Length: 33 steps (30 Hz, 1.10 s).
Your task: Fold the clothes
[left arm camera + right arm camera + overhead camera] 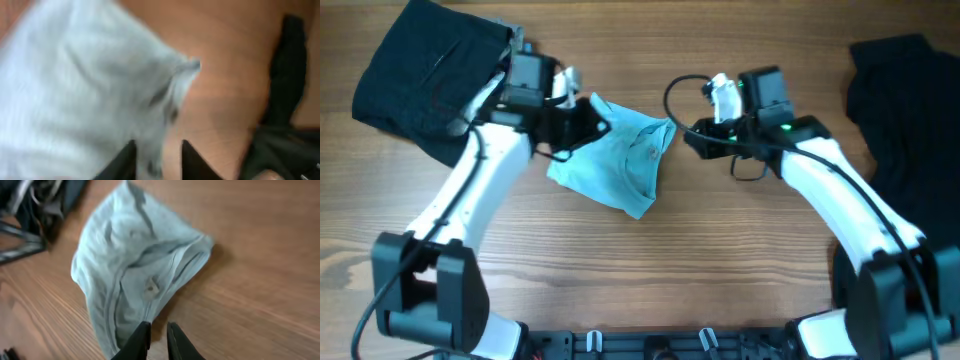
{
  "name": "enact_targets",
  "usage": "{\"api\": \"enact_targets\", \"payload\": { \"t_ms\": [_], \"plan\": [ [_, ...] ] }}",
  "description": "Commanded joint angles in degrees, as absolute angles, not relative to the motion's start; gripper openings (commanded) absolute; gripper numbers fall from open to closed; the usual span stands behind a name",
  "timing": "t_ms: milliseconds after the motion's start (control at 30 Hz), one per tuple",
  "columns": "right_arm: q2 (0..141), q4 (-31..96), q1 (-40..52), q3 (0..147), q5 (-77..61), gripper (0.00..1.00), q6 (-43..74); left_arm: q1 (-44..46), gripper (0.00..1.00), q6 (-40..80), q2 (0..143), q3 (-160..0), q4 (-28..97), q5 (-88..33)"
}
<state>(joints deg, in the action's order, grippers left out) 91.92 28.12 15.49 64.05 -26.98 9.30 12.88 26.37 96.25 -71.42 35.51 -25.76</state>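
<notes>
The light blue shirt [617, 157] lies crumpled in a heap at the table's middle. It fills the left wrist view [85, 85] and shows in the right wrist view [135, 265]. My left gripper [592, 122] is at the shirt's upper left edge. Its fingers [159, 160] are apart, with the blurred fabric edge lying between them. My right gripper [688, 140] is just right of the shirt. Its fingers [157, 336] are almost together over bare wood at the shirt's edge, holding nothing.
A black garment [425, 75] lies at the back left under my left arm. Another black garment [905, 110] lies at the far right. The table [720, 260] is brown wood.
</notes>
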Motion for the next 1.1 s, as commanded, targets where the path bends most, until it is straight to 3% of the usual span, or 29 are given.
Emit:
{"api": "enact_targets", "payload": {
  "t_ms": [0,167,300,400,533,567,633,667,767,833,900,1067],
  "plan": [
    [86.65,28.42,13.56,64.93,-24.75,0.17,9.30,21.26,0.30,25.76,104.16,-71.46,30.17,-15.33],
    [84.93,31.29,11.75,64.93,-23.92,0.16,10.59,28.25,0.07,27.55,118.93,-71.48,26.44,-16.14],
    [84.93,33.71,11.70,64.93,-20.82,0.17,10.50,30.30,0.04,27.73,117.84,-71.48,33.17,-25.80],
    [84.93,33.69,11.70,64.93,-20.51,0.16,10.44,29.91,0.06,28.14,115.79,-72.34,39.57,-26.15],
    [84.97,33.71,11.73,64.88,-20.73,0.14,8.78,23.16,0.20,25.89,108.49,-80.47,54.52,-25.89],
    [84.97,33.69,11.73,64.79,-20.75,0.12,8.75,21.65,0.28,24.97,107.04,-81.69,55.92,-25.78],
    [85.32,33.71,11.97,63.81,-20.78,0.10,6.98,13.52,0.96,22.90,100.42,-83.13,54.19,-25.74],
    [85.65,33.82,12.23,63.55,-21.39,0.09,6.15,11.64,0.97,22.72,99.24,-83.13,54.94,-26.04],
    [86.80,34.92,14.04,63.29,-23.20,0.09,3.84,4.45,0.80,20.95,93.56,-83.18,64.40,-26.98],
    [86.78,33.85,15.46,63.31,-23.22,0.09,3.86,0.43,0.85,20.12,88.36,-83.15,72.82,-18.57],
    [86.80,32.34,16.95,63.29,-23.20,0.10,4.12,-1.04,1.00,22.00,84.82,-80.75,75.11,-10.87],
    [93.93,24.05,22.35,63.29,-31.00,0.12,22.79,-0.86,1.00,32.95,87.22,-57.87,51.13,-27.75]
  ]
}}
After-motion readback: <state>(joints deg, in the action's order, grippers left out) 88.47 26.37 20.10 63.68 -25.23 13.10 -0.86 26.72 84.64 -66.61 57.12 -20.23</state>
